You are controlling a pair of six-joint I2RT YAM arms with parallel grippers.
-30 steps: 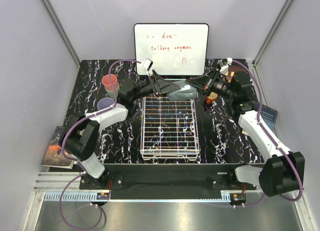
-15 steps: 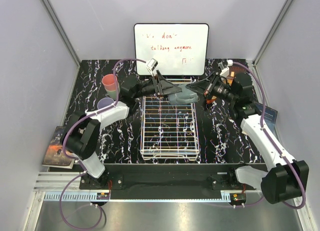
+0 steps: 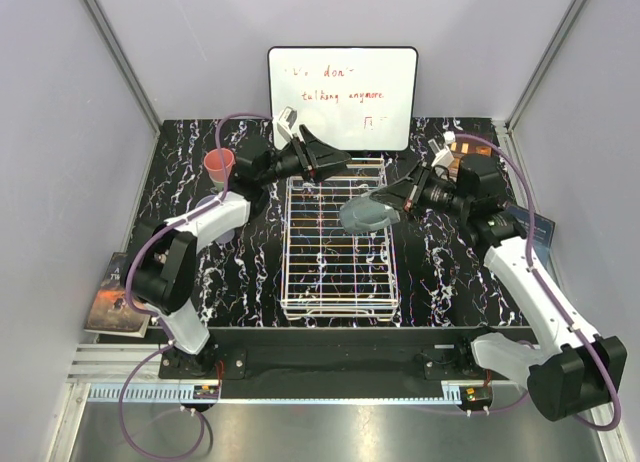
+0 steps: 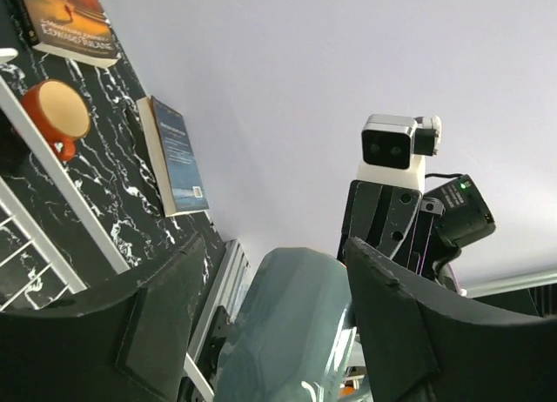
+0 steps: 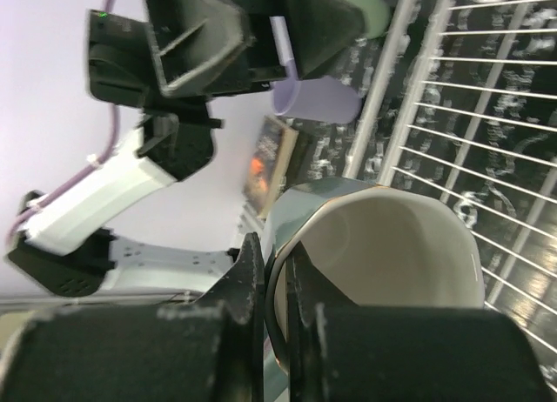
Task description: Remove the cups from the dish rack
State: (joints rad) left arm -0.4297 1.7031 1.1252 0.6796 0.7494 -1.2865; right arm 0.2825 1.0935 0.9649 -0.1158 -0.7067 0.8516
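**Top external view: grey mug in the right gripper's pinch, over the rack**

Top external shows the dark grey plastic mug (image 3: 366, 216) hanging on its side above the far right part of the white wire-grid dish rack (image 3: 285, 262). The right gripper (image 3: 395, 202) has it. My right wrist camera shows the fingers closed on the rim wall, one inside the mouth and one outside. The left gripper (image 3: 338, 164) is spread wide and holds nothing. It hovers over the rack's far edge, near the mug but apart from it.

The rest of the rack looks bare to me. A pink plastic cup (image 3: 219, 166) and a tall lavender cup (image 5: 318, 99) stand on the black marbled table (image 3: 450, 272) to the left. A small orange-red cup (image 4: 55, 115) sits out to the right. I cannot pick out the pale green one.

I judge the step in hand to be carrying the mug out and setting it down. A rim pinch is a thin hold, so I would move slowly and avoid any quick wrist roll. I would take the mug rightwards, high enough to pass the rack's low right wall. Then I would turn it mouth-up over bare table beside the rack. The spot should be short of the orange-red cup and the blue paperback book (image 4: 174, 158). I would open the fingers only once the base is down flat.
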